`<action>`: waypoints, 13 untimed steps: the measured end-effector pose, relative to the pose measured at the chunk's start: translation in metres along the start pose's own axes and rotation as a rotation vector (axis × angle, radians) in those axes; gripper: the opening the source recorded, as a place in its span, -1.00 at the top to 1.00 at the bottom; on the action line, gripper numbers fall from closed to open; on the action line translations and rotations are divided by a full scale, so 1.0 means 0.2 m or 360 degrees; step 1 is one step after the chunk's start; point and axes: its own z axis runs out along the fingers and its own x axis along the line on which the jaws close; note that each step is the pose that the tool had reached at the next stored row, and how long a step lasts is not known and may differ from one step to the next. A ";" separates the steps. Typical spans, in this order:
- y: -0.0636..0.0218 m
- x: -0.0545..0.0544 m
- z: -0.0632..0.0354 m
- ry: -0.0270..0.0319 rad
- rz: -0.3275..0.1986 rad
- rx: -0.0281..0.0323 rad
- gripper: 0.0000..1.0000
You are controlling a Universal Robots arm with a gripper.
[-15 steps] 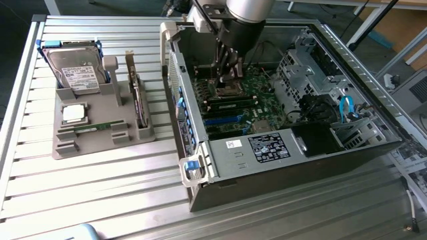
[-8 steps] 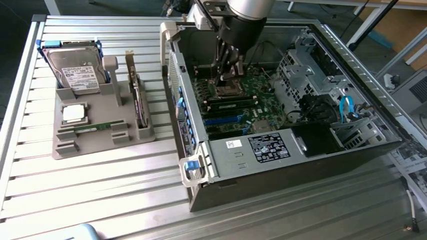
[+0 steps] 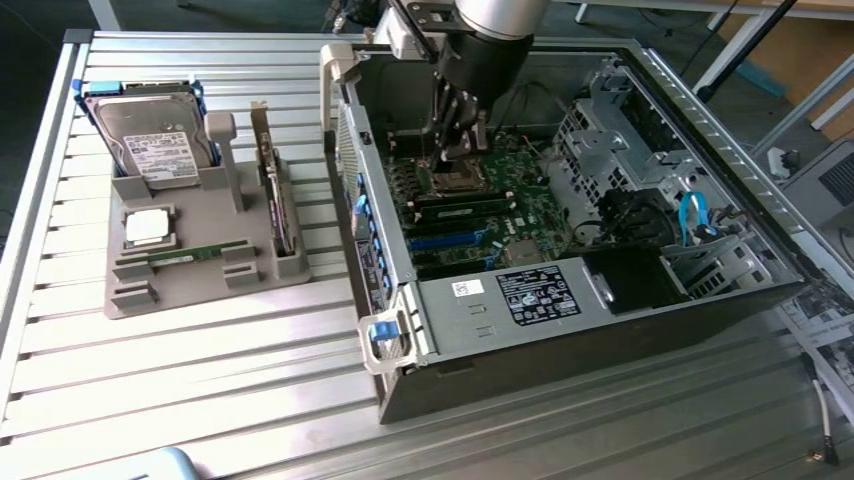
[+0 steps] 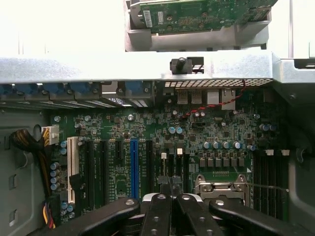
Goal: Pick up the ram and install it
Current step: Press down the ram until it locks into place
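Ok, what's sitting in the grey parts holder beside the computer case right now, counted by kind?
Hard drive: 1
Processor chip: 1
Ram stick: 1
Expansion card: 1
Total: 4

The tool (image 3: 451,160) is occupying the middle of the open computer case (image 3: 561,330), directly above the motherboard (image 3: 487,205). Case walls are bounding the opening on all sides. A drive cage (image 3: 601,130) and black cables (image 3: 627,215) are obstructing the case's exterior-view-right half. Outside the case, the worktop (image 3: 200,370) is offering open passage beside the grey parts holder (image 3: 200,270).
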 end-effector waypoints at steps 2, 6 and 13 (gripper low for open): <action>-0.014 0.00 0.000 -0.00003 0.0000 0.00001 0.79; -0.051 0.00 -0.002 -0.00004 0.0000 0.00002 0.79; -0.106 0.00 -0.004 -0.00004 0.0000 0.00002 0.79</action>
